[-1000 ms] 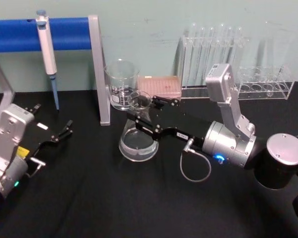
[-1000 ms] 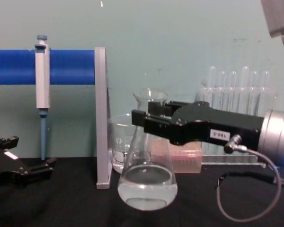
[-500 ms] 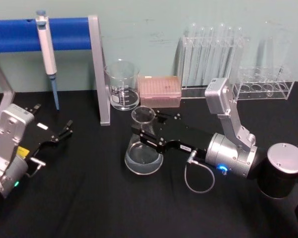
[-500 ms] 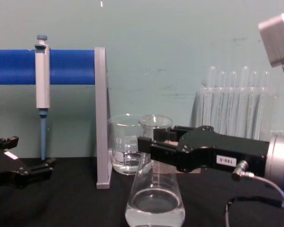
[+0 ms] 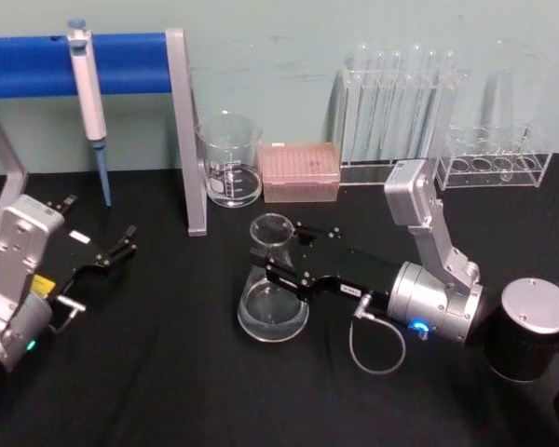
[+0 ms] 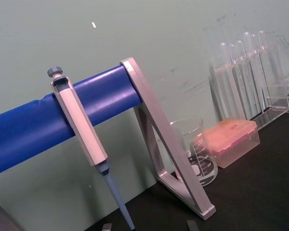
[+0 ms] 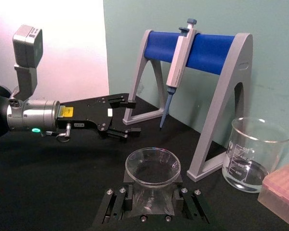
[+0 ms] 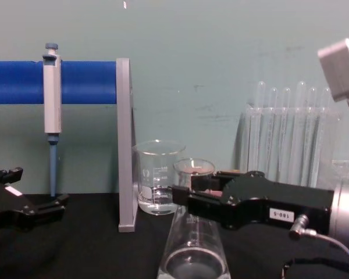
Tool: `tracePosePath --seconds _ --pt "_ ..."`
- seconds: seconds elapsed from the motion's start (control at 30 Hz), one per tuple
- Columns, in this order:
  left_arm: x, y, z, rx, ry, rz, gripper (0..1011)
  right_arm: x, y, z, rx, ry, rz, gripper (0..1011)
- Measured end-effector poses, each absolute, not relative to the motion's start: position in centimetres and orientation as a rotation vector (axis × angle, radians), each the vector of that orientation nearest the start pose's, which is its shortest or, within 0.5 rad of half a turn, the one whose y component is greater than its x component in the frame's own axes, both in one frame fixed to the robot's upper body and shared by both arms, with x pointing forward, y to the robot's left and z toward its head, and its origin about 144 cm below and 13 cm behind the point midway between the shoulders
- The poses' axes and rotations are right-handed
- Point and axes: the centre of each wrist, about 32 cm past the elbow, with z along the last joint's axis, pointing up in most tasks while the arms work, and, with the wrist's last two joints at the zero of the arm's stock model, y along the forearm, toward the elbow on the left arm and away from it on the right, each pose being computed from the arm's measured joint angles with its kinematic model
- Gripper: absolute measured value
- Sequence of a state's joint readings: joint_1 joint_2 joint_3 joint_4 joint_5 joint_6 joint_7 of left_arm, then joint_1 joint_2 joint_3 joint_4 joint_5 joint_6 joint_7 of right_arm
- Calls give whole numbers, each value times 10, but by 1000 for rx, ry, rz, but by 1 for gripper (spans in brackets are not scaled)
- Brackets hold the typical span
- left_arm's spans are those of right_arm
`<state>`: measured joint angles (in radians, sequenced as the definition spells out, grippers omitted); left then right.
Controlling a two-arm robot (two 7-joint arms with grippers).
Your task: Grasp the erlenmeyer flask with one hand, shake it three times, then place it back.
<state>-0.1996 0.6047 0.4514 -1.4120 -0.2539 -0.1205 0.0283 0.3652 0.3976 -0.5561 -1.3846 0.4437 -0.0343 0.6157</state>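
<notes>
The erlenmeyer flask [image 5: 273, 312] is clear glass with a little liquid in its wide base. It stays upright, low over the black table [image 5: 168, 372]; I cannot tell if its base touches the cloth. My right gripper [image 5: 278, 261], the hand with the silver wrist, reaches in from the right and is shut on the flask's neck just under the rim. In the chest view the flask [image 8: 193, 258] runs off the bottom edge below the right gripper [image 8: 195, 189]. The right wrist view looks down into the flask's rim [image 7: 152, 166]. My left gripper [image 5: 121, 244] rests open at the far left.
A glass beaker [image 5: 229, 160] and a pink tip box [image 5: 300, 171] stand behind the flask. A grey pipette [image 5: 88, 93] hangs on the blue stand [image 5: 121, 63] at the back left. Test tube racks [image 5: 494, 154] line the back right.
My right gripper has carried the flask down. The left arm has stayed still.
</notes>
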Motion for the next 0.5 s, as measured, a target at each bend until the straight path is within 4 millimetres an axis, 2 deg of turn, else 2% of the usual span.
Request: tracePosePath --seconds 0.5 --pt "489 310 1140 304 -285 1248 1001 529 -212 1157 -89 -10 -523 449"
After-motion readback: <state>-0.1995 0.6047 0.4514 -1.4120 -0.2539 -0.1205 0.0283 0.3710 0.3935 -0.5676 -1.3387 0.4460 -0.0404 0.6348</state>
